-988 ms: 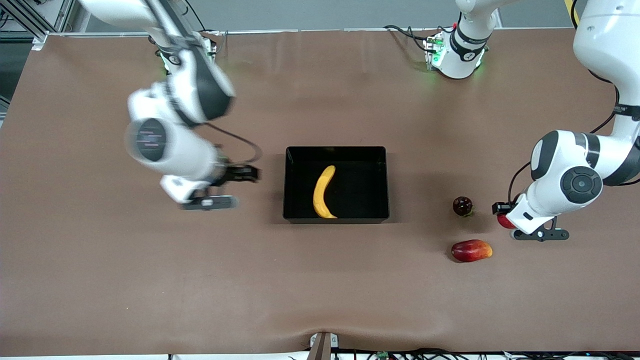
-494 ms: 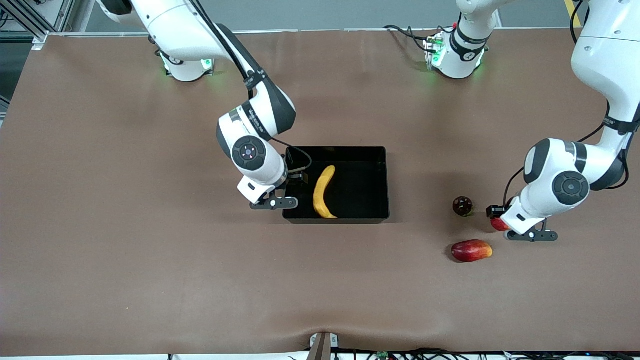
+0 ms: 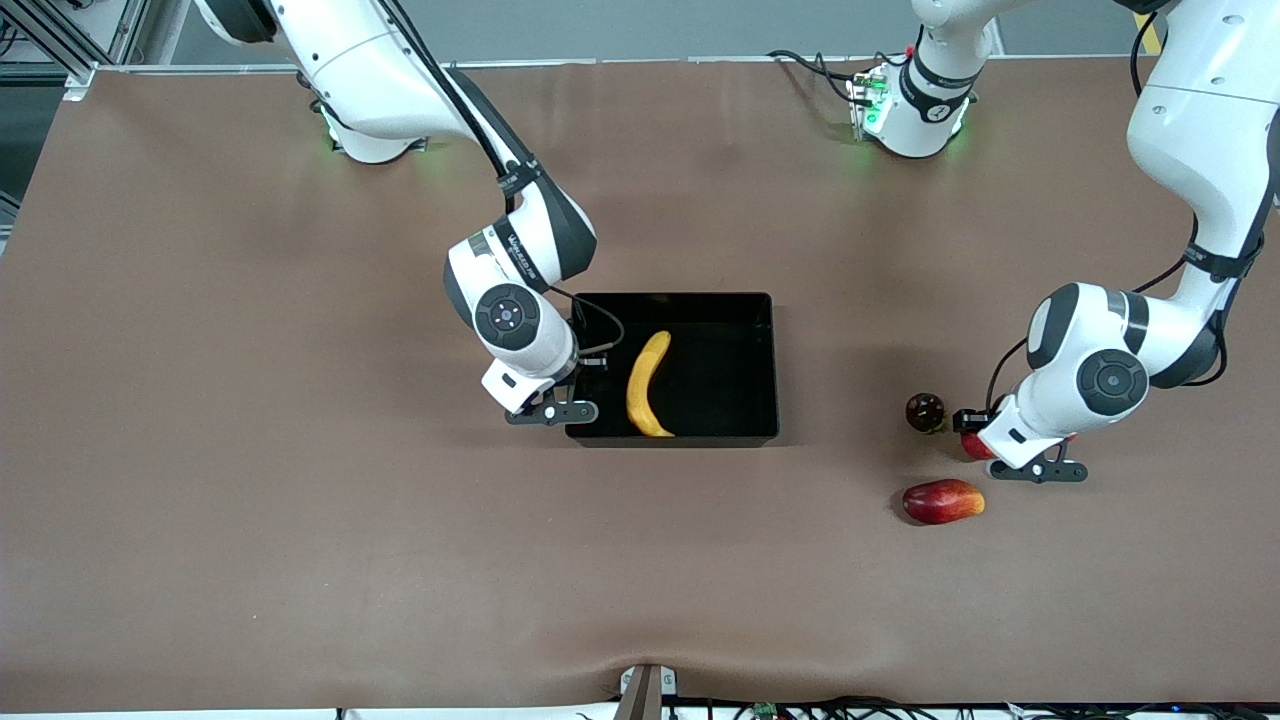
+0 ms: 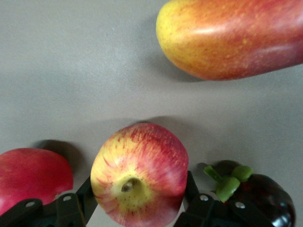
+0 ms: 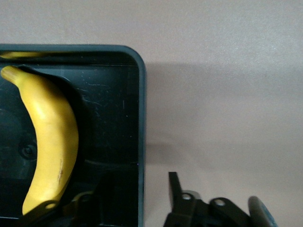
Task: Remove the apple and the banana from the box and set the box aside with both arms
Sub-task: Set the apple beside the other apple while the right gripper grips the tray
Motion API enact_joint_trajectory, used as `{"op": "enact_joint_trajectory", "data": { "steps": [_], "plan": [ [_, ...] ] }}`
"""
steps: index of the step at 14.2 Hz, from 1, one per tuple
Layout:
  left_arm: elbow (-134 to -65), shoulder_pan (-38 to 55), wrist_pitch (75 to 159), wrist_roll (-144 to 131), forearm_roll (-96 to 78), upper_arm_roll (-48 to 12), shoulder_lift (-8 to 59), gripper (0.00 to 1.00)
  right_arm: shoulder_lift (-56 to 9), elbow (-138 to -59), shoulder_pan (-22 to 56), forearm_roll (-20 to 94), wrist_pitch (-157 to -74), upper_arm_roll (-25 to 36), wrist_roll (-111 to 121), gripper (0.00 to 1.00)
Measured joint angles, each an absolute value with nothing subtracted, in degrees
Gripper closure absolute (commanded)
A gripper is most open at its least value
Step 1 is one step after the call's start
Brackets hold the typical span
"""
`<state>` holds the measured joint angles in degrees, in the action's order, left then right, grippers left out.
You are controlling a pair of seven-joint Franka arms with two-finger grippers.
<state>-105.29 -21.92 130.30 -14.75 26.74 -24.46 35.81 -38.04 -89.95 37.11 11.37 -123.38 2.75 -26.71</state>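
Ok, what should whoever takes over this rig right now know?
Left tool: shut on the apple, out of the box, over the table at the left arm's end.
Right tool: open, straddling the box wall at the right arm's end.
Banana: lying in the box.
Done: apple out.
To do: release apple, take banana out, move box aside with both arms.
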Motion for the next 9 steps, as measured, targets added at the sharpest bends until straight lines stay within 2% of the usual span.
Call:
{"op": "enact_joint_trajectory", "data": {
  "steps": [1,2,6,9],
  "plan": [
    [-105.2,-21.9,130.3,-14.7,26.8,-24.5,36.0,0.28,-38.0,-89.9,37.1,11.4,-123.4,2.8,-26.7,1.00],
    [-105.2,-21.9,130.3,-14.7,26.8,-24.5,36.0,0.00,-38.0,-89.9,37.1,11.4,-123.4,2.9,-26.7,1.00],
    [-104.2,-22.0,130.1,-14.6,26.9,-24.7,35.0,0.00,-37.9,-89.8,37.0,11.5,-121.8,3.0,-28.9,1.00],
    [-102.3,-22.1,123.0,-14.8,27.0,-29.7,30.0,0.00,-37.2,-89.4,36.9,11.5,-121.3,3.2,-30.4,1.00]
  ]
}}
